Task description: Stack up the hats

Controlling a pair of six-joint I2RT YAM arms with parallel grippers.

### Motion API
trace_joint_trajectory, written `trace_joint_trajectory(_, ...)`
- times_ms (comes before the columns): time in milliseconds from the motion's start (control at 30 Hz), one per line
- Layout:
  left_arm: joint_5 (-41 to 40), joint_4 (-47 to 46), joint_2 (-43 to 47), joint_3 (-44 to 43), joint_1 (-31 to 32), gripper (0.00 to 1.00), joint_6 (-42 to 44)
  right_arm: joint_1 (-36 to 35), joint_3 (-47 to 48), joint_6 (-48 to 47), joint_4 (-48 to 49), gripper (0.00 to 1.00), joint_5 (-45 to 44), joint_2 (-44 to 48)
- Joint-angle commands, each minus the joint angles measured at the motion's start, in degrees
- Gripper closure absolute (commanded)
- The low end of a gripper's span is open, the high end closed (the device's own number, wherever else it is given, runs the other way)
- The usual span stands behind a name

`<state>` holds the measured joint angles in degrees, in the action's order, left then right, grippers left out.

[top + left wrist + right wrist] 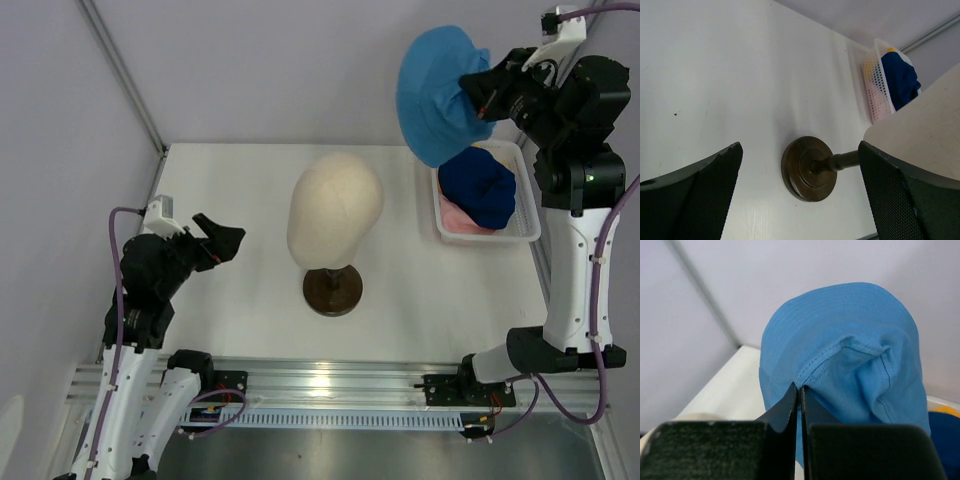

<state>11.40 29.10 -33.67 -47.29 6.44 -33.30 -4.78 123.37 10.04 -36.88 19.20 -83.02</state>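
Observation:
My right gripper [478,92] is shut on the light blue hat [435,92] and holds it in the air above the white basket [528,230]; the right wrist view shows the jaws pinching the hat's fabric [840,355] at the gripper [800,388]. The navy hat [478,186] lies in the basket on the pink hat [458,218]. A sliver of the yellow-orange hat [946,411] shows beside the navy one. My left gripper [222,240] is open and empty, left of the mannequin head [334,210]; its jaws [800,180] frame the dark base [807,169].
The cream mannequin head stands on its dark round base [333,290] in the middle of the white table [230,180]. The basket [875,80] sits at the table's right edge. A grey wall rail [120,70] runs along the left.

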Motion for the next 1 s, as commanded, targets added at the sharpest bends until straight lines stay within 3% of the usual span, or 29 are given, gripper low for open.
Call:
trace_joint_trajectory(0,-3.13,0.70,0.71,-2.37,-0.64,0.01,3.24,-3.74,7.49,-3.53,-7.92,1.00,11.02,-0.91)
trace_joint_trajectory(367,-0.15,-2.73,-1.40,-4.56,-0.64,0.00,2.19,-18.59,-6.48,-4.68,-4.52,1.00,11.74,11.13)
trace_joint_trajectory(533,1.69,-3.00,-0.96,-7.11,-0.64,0.01,1.40,-22.12,-4.81,-5.39,-5.30,1.00,14.10,10.17)
trace_joint_trajectory(800,3.98,-4.49,1.06,-10.02,-0.64,0.01,-0.27,-22.29,7.66,-3.63,-7.41,1.00,14.36,6.04)
trace_joint_trajectory(967,5.12,-5.46,1.77,-11.25,-0.64,0.01,-1.07,-22.30,9.43,-1.78,-6.62,1.00,16.48,5.07)
